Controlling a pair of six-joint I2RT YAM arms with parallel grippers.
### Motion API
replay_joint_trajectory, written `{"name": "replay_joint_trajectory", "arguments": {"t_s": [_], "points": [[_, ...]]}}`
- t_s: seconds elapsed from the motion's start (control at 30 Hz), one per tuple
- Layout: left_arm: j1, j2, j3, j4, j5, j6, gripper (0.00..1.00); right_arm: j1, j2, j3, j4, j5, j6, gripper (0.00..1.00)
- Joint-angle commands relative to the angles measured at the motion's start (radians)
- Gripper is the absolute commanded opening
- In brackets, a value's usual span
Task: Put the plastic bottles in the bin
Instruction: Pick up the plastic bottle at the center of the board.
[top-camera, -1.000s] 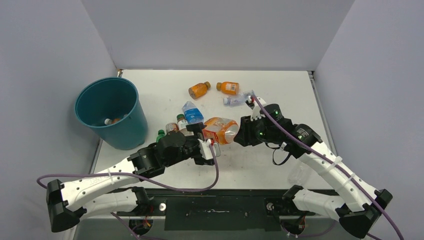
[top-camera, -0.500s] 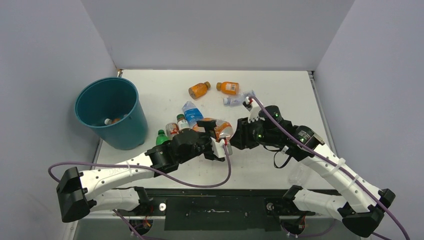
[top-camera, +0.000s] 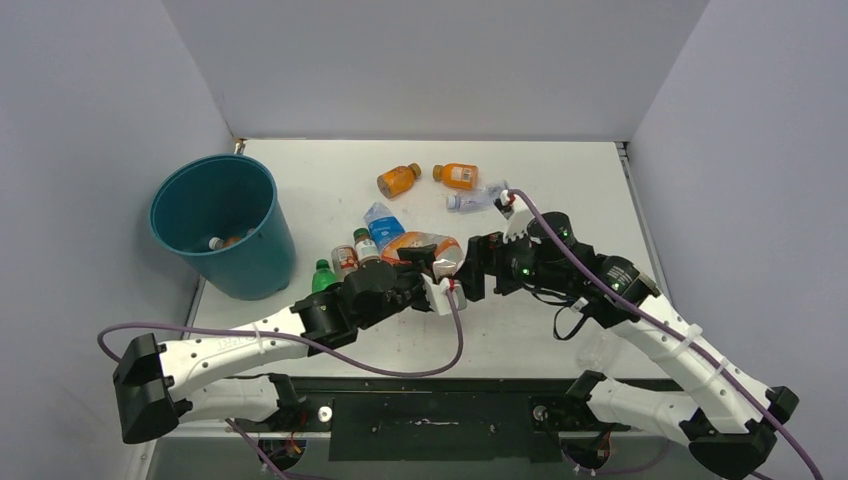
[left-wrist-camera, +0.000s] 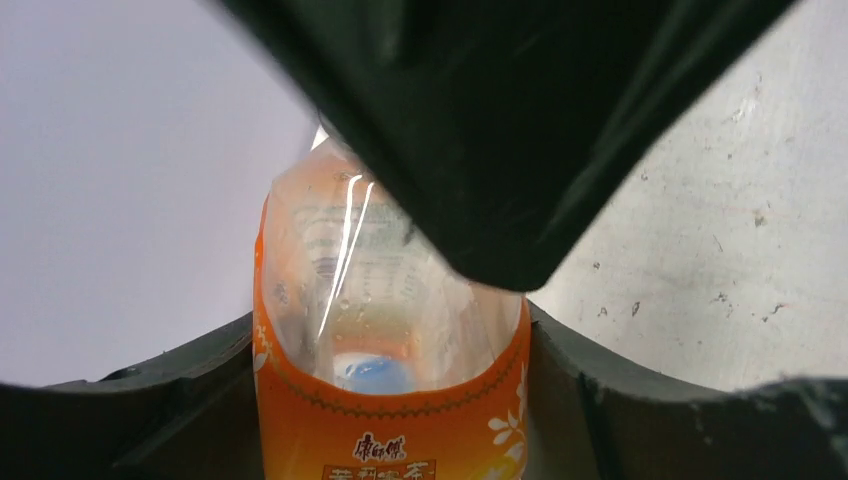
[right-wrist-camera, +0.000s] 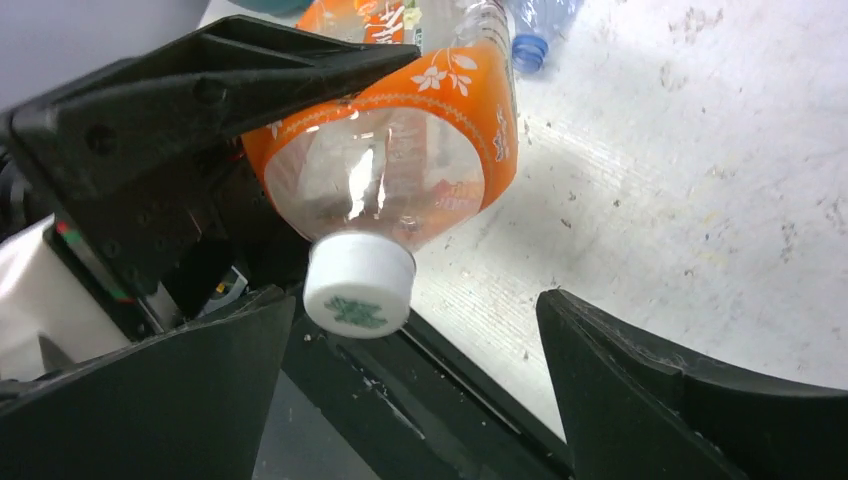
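Note:
A big clear bottle with an orange label (top-camera: 425, 246) hangs well above the table's middle, and my left gripper (top-camera: 430, 270) is shut on its body. In the left wrist view the bottle (left-wrist-camera: 390, 400) fills the gap, with both fingers against its sides. My right gripper (top-camera: 467, 268) stands open just right of the bottle. The bottle's white cap (right-wrist-camera: 358, 285) pokes between that gripper's (right-wrist-camera: 418, 300) spread fingers, close to the left one. The teal bin (top-camera: 240, 265) stands at the far left with bottles lying in its bottom.
Two orange bottles (top-camera: 398, 180) (top-camera: 457, 175) and a clear one (top-camera: 475, 198) lie at the back. A blue-labelled bottle (top-camera: 380, 222), two small capped ones (top-camera: 343, 257) and a green one (top-camera: 321, 272) crowd between the bin and my left arm.
My right gripper has opened and let go of the orange-labelled bottle. My left gripper has closed on the bottle's body. Both arms sit much as half a second ago.

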Motion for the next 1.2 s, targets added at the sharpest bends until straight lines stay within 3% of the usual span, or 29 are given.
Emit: {"name": "replay_joint_trajectory", "arguments": {"t_s": [0.0, 0.13, 0.23, 0.3, 0.43, 0.63, 0.8, 1.03, 1.17], "points": [[0.0, -0.077, 0.06, 0.051, -0.01, -0.113, 0.39, 0.012, -0.084, 0.041, 0.092, 0.054, -0.015, 0.96], [0.04, -0.153, 0.117, -0.046, 0.053, -0.322, 0.38, 0.013, -0.265, -0.139, 0.323, 0.108, -0.037, 0.9], [0.168, -0.232, 0.155, -0.106, 0.256, -0.589, 0.37, 0.013, -0.461, -0.367, 0.613, 0.102, -0.044, 0.9], [0.263, -0.276, 0.149, -0.077, 0.411, -0.806, 0.37, 0.013, -0.52, -0.437, 0.701, 0.067, -0.078, 0.9], [0.434, -0.328, 0.067, 0.158, 0.693, -1.142, 0.37, 0.013, -0.478, -0.473, 0.738, -0.04, -0.117, 0.9], [0.535, -0.272, -0.038, 0.637, 0.971, -1.607, 0.36, 0.014, -0.396, -0.577, 1.074, -0.196, -0.02, 0.9], [0.535, -0.224, -0.046, 0.767, 1.027, -1.723, 0.34, 0.015, -0.309, -0.596, 1.262, -0.235, 0.05, 0.9], [0.534, -0.218, -0.041, 0.76, 1.024, -1.715, 0.34, 0.047, -0.176, -0.603, 1.455, -0.317, 0.151, 0.9], [0.534, -0.223, -0.043, 0.761, 0.996, -1.699, 0.34, 0.12, -0.092, -0.589, 1.477, -0.328, 0.147, 0.97]]}}
